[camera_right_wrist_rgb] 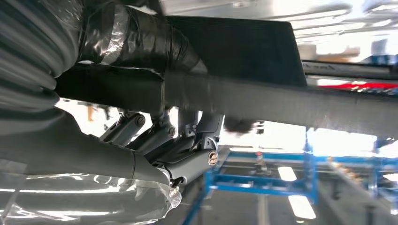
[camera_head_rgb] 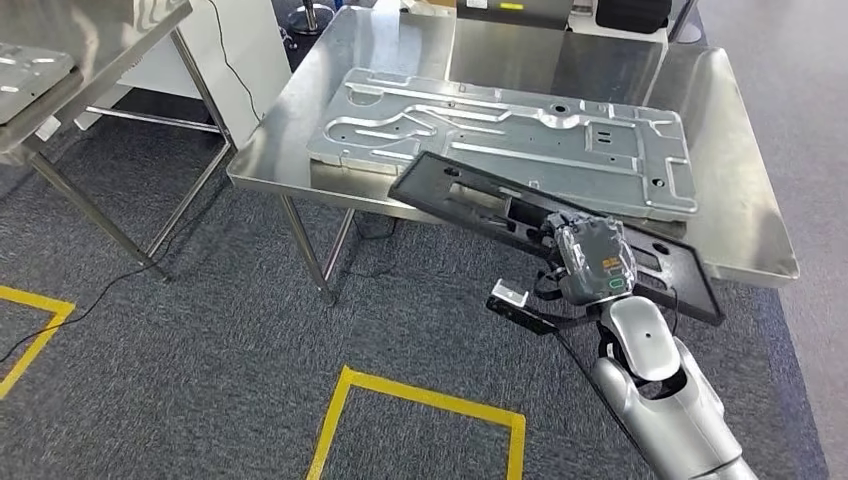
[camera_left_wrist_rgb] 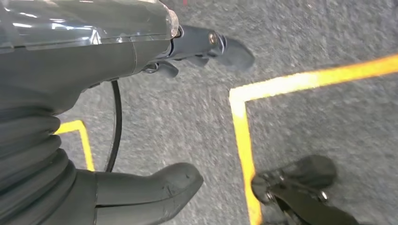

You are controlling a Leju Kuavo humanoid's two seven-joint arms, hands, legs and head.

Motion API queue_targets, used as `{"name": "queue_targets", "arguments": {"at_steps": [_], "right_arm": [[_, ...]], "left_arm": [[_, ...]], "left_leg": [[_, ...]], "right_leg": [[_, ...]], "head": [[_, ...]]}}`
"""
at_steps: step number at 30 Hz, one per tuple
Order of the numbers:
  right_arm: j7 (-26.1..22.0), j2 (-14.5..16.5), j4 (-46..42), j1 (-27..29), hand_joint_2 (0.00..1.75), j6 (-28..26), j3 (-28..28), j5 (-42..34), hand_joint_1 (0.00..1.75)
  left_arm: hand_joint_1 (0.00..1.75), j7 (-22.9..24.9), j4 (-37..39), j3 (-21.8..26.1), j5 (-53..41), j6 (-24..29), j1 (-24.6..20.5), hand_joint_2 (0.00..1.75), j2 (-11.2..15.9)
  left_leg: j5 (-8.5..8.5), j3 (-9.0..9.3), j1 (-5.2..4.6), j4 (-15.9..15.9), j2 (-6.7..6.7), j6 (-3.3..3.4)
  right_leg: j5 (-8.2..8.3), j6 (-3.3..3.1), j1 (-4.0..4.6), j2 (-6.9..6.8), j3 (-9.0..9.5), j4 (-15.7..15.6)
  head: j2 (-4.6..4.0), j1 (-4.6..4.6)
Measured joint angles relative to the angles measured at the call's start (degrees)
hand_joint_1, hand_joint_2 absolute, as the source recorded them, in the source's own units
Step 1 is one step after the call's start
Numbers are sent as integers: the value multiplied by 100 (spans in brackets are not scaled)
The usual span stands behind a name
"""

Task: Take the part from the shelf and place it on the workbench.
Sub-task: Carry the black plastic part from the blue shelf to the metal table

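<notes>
At the far left of the head view you are seeing the corner of a grey metal shelf table (camera_head_rgb: 60, 70) carrying a pressed sheet-metal plate (camera_head_rgb: 30, 75), with a thin black cable (camera_head_rgb: 110, 290) trailing over the grey carpet floor (camera_head_rgb: 200, 350). Yellow tape lines (camera_head_rgb: 420, 395) are marking squares on that carpet.

Your left hand (camera_left_wrist_rgb: 141, 112) is hanging over the carpet in the left wrist view, its thick grey thumb (camera_left_wrist_rgb: 155, 187) and darker fingers (camera_left_wrist_rgb: 206, 44) standing well apart with nothing between them.

Moving right, the stainless steel workbench (camera_head_rgb: 300, 130) is bearing a large silver stamped metal panel (camera_head_rgb: 510, 135) that is lying flat on its top. The long flat black plastic frame part (camera_head_rgb: 470, 195) is being held tilted in the air at the near edge of the workbench, its left end overlapping the silver panel and its right end sticking out past the bench edge.

Your right hand (camera_head_rgb: 590, 260) is gripping that black frame near its middle. In the right wrist view the taped thumb (camera_right_wrist_rgb: 136, 37) is pressing one face of the black frame (camera_right_wrist_rgb: 263, 98) while the darker fingers (camera_right_wrist_rgb: 187, 140) are curling against the other face.
</notes>
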Motion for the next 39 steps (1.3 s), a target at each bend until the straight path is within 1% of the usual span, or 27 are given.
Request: {"name": "queue_targets", "arguments": {"at_steps": [2, 3, 5, 6, 7, 8, 9, 10, 12, 13, 15, 17, 18, 20, 21, 22, 23, 24, 26, 28, 30, 32, 34, 36, 37, 38, 39], "right_arm": [[-40, -5, 104, -209, 175, 74, 155, 30, 175], [-62, -9, 169, -333, 175, 120, 239, 44, 175], [-108, -17, 320, -551, 175, 223, 422, 86, 175], [-131, -20, 399, -635, 175, 270, 512, 107, 175], [-157, -23, 482, -710, 175, 318, 603, 125, 175], [-181, -24, 564, -784, 175, 360, 688, 140, 175], [-195, -25, 642, -856, 175, 392, 764, 150, 175], [-205, -27, 715, -928, 175, 422, 829, 160, 175], [-210, -35, 856, -1073, 175, 469, 942, 171, 175], [-210, -45, 923, -1133, 175, 492, 996, 173, 175], [-209, -67, 1046, -1238, 175, 526, 1110, 173, 175], [-202, -85, 1129, -1327, 175, 533, 1190, 156, 175], [-191, -94, 1164, -1368, 175, 534, 1218, 140, 175], [-165, -115, 1238, -1423, 175, 530, 1263, 109, 175], [-156, -125, 1279, -1431, 175, 527, 1285, 99, 175], [-152, -133, 1316, -1431, 175, 524, 1305, 91, 175], [-150, -140, 1347, -1428, 175, 520, 1321, 83, 175], [-148, -149, 1375, -1426, 175, 516, 1332, 78, 175], [-141, -168, 1419, -1429, 175, 507, 1345, 71, 175], [-134, -192, 1458, -1435, 175, 497, 1348, 62, 175], [-129, -220, 1488, -1435, 175, 491, 1348, 50, 175], [-117, -248, 1508, -1435, 175, 485, 1343, 34, 175], [-92, -274, 1525, -1439, 175, 470, 1328, 20, 175], [-73, -293, 1547, -1414, 175, 457, 1315, 16, 175], [-70, -299, 1561, -1391, 175, 455, 1312, 15, 175], [-70, -304, 1572, -1368, 175, 453, 1311, 16, 175], [-71, -309, 1580, -1352, 175, 452, 1310, 16, 175]], "left_arm": [[0, 20, 15, -49, 0, 2, -7, 175, 7], [0, 30, 26, -72, 0, 5, -17, 175, 8], [0, 44, 48, -131, 0, 10, -41, 175, 11], [0, 49, 60, -157, 0, 10, -47, 175, 12], [0, 52, 73, -179, 0, 7, -49, 175, 12], [0, 54, 86, -196, 0, 3, -50, 175, 12], [0, 55, 99, -212, 0, -1, -52, 175, 12], [0, 55, 110, -231, 0, -4, -53, 175, 12], [0, 58, 128, -268, 1, -7, -63, 175, 17], [0, 62, 136, -285, 1, -7, -65, 175, 24], [0, 75, 150, -309, 6, -7, -71, 175, 44], [0, 85, 163, -322, 24, -4, -81, 175, 60], [0, 90, 171, -325, 36, 0, -86, 175, 65], [0, 99, 188, -327, 57, 9, -82, 175, 75], [0, 104, 193, -327, 62, 12, -70, 175, 80], [0, 109, 196, -327, 66, 13, -58, 175, 84], [0, 113, 198, -327, 71, 13, -47, 175, 85], [0, 117, 199, -327, 79, 14, -41, 175, 87], [0, 122, 199, -327, 94, 15, -33, 175, 97], [0, 125, 200, -327, 102, 16, -27, 175, 110], [0, 128, 201, -327, 106, 17, -14, 175, 119], [0, 127, 201, -330, 113, 17, -4, 175, 123], [0, 125, 202, -334, 127, 17, -11, 175, 123], [0, 126, 204, -337, 149, 16, -8, 175, 123], [0, 126, 205, -339, 160, 15, -1, 175, 123], [0, 127, 207, -342, 169, 13, 8, 175, 123], [0, 127, 208, -345, 176, 12, 13, 175, 123]], "left_leg": [[13, 153, 35, -109, -7, 32], [5, 217, 49, -141, -9, 39], [-55, 293, 57, -154, -14, 45], [-96, 335, 63, -153, -21, 36], [-142, 388, 71, -152, -29, 22], [-192, 451, 83, -149, -37, 3], [-246, 519, 95, -144, -42, -20], [-305, 572, 105, -138, -46, -50], [-406, 655, 112, -125, -54, -132], [-441, 682, 108, -115, -55, -178], [-461, 709, 109, -65, -47, -254], [-458, 572, 120, 251, -34, -294], [-505, 396, 125, 552, -30, -309], [-762, -94, 128, 1284, -25, -331], [-899, -313, 128, 1546, -25, -337], [-962, -464, 127, 1660, -25, -335], [-896, -517, 126, 1580, -25, -325], [-703, -478, 123, 1323, -24, -305], [-162, -267, 95, 554, -26, -232], [54, -126, 60, 99, -28, -173], [33, -66, 59, 30, -31, -132], [70, 30, 74, -16, -33, -71], [42, 106, 78, -37, -36, -20], [-17, 145, 70, -34, -41, 4], [-54, 176, 64, -32, -44, 5], [-95, 220, 57, -29, -47, 5], [-140, 277, 48, -26, -49, 2]], "right_leg": [[-19, 63, -8, -7, -87, 257], [-98, 86, -22, -10, -239, 520], [-370, 144, -64, -12, -684, 1169], [-478, 173, -92, -14, -882, 1387], [-490, 201, -120, -18, -1004, 1442], [-367, 224, -144, -24, -1027, 1294], [-125, 237, -165, -32, -961, 975], [187, 248, -184, -44, -860, 589], [519, 227, -165, -64, -721, 73], [570, 188, -147, -65, -703, -6], [547, 78, -128, -50, -666, -4], [518, -13, -142, -44, -579, -36], [495, -50, -148, -45, -530, -53], [428, -96, -138, -46, -456, -67], [390, -105, -130, -40, -418, -67], [349, -107, -120, -33, -372, -66], [306, -104, -112, -26, -317, -66], [262, -97, -104, -21, -255, -66], [165, -66, -88, -17, -136, -59], [86, -3, -70, -5, -72, -63], [79, 78, -59, 7, -41, -33], [55, 136, -73, -4, -72, 150], [-130, 178, -91, -12, -358, 655], [-424, 220, -95, -12, -822, 1291], [-504, 227, -96, -13, -994, 1455], [-470, 219, -96, -13, -1078, 1438], [-305, 195, -92, -14, -1060, 1227]], "head": [[0, 1], [0, 1], [0, 1], [0, 1], [0, 1], [0, 1], [0, 1], [0, 1], [0, -1], [0, -2], [0, -3], [0, -3], [0, -3], [0, -4], [0, -3], [0, -3], [0, -3], [0, -3], [0, -3], [0, -2], [0, -2], [0, 0], [0, 0], [0, -1], [0, -1], [0, -1], [0, -1]]}}
